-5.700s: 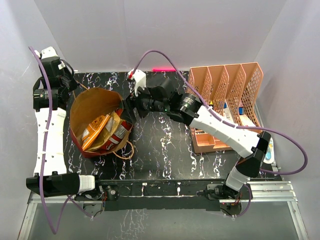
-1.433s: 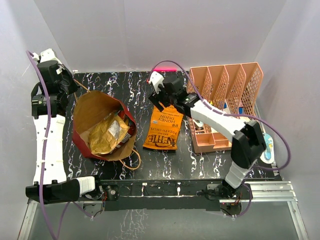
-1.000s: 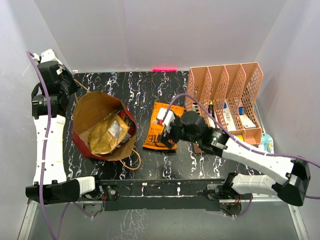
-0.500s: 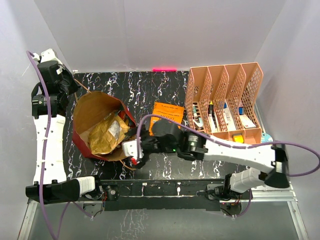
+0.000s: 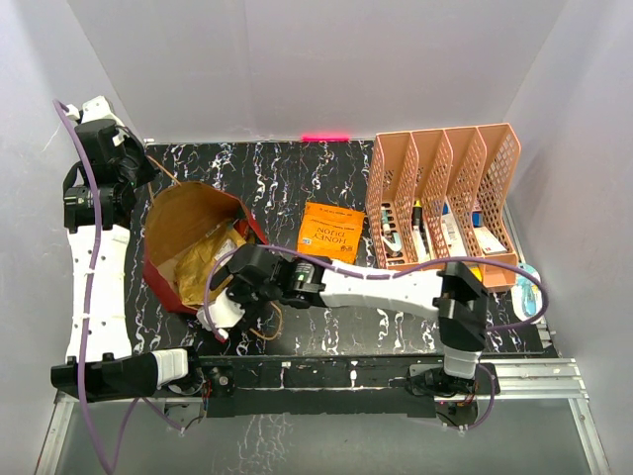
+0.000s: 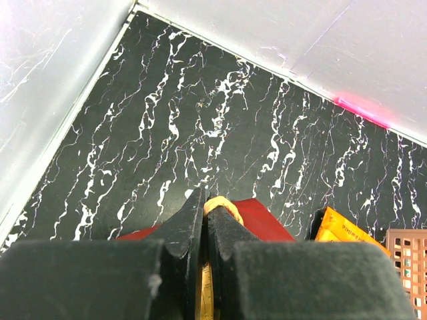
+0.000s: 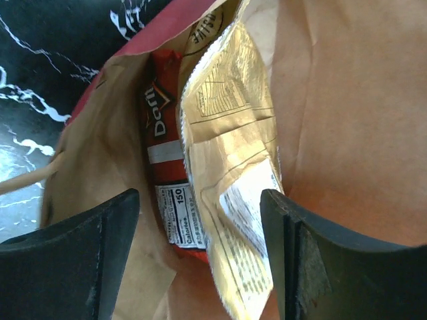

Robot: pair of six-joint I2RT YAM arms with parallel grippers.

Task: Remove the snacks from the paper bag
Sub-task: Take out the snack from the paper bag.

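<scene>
Far left: pinching paper bag at its far edge with left fingers pressed together, holding mouth wide. At near mouth, with right fingers spread: straddle gold packet beside red packet, close on one only. Further right on table: orange packet, already out.

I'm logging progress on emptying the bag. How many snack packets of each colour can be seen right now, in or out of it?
Orange packet: 1, lying outside the paper bag
Gold-brown packet: 1, inside the bag
Red packet: 1, inside the bag, beside the gold-brown one
Total: 3 in view; more may be hidden underneath.
</scene>
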